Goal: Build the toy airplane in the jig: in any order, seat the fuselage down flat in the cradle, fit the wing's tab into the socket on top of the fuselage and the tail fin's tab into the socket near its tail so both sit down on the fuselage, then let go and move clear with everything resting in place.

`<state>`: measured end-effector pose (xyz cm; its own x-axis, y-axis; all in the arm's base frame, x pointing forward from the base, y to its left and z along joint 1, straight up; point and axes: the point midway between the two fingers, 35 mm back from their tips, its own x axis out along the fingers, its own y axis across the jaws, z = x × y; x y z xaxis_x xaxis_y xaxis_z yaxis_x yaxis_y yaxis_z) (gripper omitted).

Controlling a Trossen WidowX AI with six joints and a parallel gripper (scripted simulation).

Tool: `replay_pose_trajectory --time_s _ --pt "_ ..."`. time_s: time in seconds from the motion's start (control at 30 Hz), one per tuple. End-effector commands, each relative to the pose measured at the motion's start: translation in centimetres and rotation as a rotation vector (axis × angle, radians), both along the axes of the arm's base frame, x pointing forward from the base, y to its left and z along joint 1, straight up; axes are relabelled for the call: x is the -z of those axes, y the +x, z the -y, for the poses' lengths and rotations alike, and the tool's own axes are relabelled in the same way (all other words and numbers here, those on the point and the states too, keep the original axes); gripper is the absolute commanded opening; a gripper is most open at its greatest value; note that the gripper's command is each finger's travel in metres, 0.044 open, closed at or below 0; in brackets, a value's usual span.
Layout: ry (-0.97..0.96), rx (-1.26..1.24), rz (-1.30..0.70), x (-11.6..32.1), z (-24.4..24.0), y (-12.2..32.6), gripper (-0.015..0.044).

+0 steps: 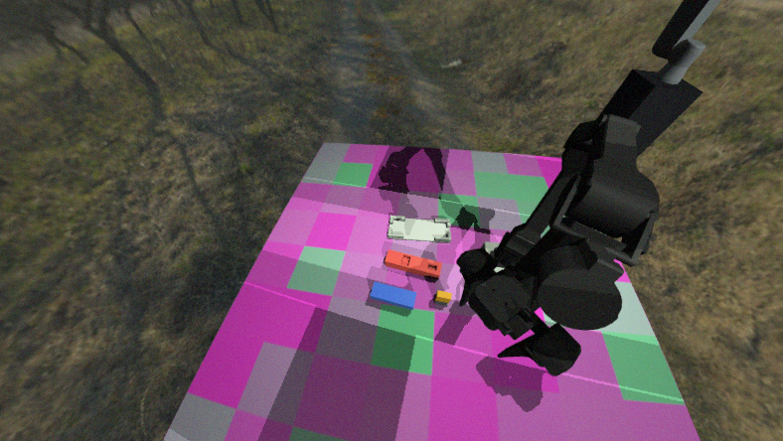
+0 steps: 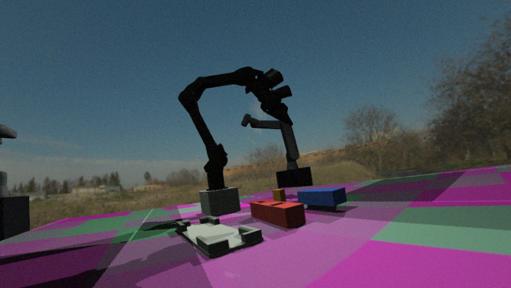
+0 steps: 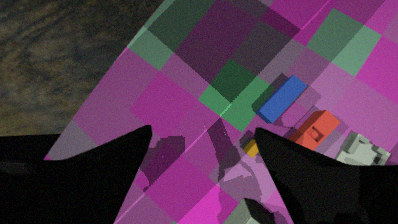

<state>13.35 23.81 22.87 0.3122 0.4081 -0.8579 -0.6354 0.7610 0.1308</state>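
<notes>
top view first: what sits leftmost?

the wing (image 1: 392,295) (image 2: 321,197) (image 3: 283,100), blue, outside the jig. its broad face is up, likely so that the tab points down for fitting.

can you see that tab?

not surely. the exterior view shows something dark under the wing, but tab and shadow are hard to part.

next along?

the fuselage (image 1: 418,264) (image 2: 272,215) (image 3: 326,123), red, between wing and jig, sockets upward. that way up, i'd say it can go flat into the cradle and take both tabs from above. in the wrist view a finger cuts off one end.

and the jig (image 1: 418,229) (image 2: 214,234) (image 3: 360,150)?

pale, beyond the fuselage, its corner walls upright, presumably to keep the body from sliding. nothing is seated in it.

further right?

the fin (image 1: 443,296) (image 2: 279,194) (image 3: 251,147), small and yellow, near the wing's end. its tab doesn't show, and the finger hides part of it in the wrist view.

and the gripper (image 1: 482,329) (image 2: 291,123) (image 3: 203,131)?

rightmost, raised above the table, fingers wide apart with nothing between them. that spread probably leaves room to straddle a part. the arm (image 1: 610,203) (image 2: 203,126) covers most of its pale base (image 1: 490,246) (image 2: 220,202) (image 3: 244,212) from above.
</notes>
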Motion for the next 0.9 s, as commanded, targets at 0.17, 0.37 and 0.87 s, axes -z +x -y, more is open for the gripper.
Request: replay_pose_trajectory --time_s 0.17,0.37,0.87 --pt "-0.193 0.376 -0.173 7.2 7.4 10.3 0.0440" --pt "-0.259 0.595 -0.326 11.5 14.3 13.8 0.0440" --pt "-0.277 0.735 -0.442 19.3 19.4 14.9 0.0440"
